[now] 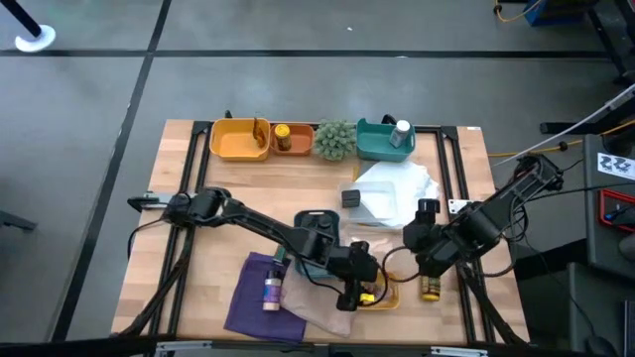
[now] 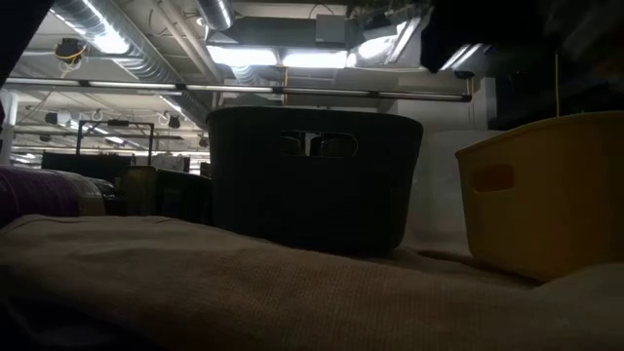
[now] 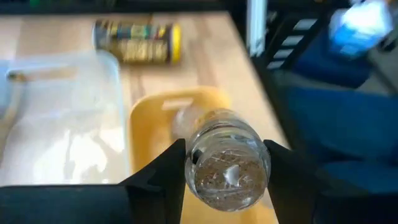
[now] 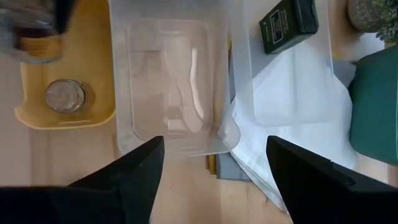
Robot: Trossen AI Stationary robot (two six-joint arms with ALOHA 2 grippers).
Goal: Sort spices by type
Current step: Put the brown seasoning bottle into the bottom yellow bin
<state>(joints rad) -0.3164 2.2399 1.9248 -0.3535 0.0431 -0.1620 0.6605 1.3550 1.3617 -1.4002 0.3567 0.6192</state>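
Note:
My left gripper (image 1: 359,290) reaches to the near middle of the table and is shut on a clear glass spice jar (image 3: 227,163) above a small yellow tray (image 3: 152,118). A second jar (image 4: 65,96) stands in that tray. My right gripper (image 4: 214,177) hovers open over a clear plastic container (image 4: 168,87), touching nothing. Another jar with a yellow lid (image 3: 137,42) lies on its side on the wood right of the tray (image 1: 430,288). One jar (image 1: 270,291) lies on a purple cloth. At the far edge, a jar (image 1: 283,136) sits in an orange tray and a white bottle (image 1: 402,132) in a teal tray. My left gripper pinches the clear jar by its round wall (image 3: 194,163), one finger on each side. The fingers (image 3: 166,171) come from above, slanting about halfway between straight down and level. The jar is lifted clear over the yellow tray, with one flat end facing the wrist camera.
A yellow-orange tray (image 1: 238,139), a green spiky plant (image 1: 335,139) and the teal tray (image 1: 377,142) line the far edge. A white cloth (image 1: 402,188) and a small dark box (image 1: 350,198) lie mid-table. In the low view a dark basket (image 2: 317,175) stands close.

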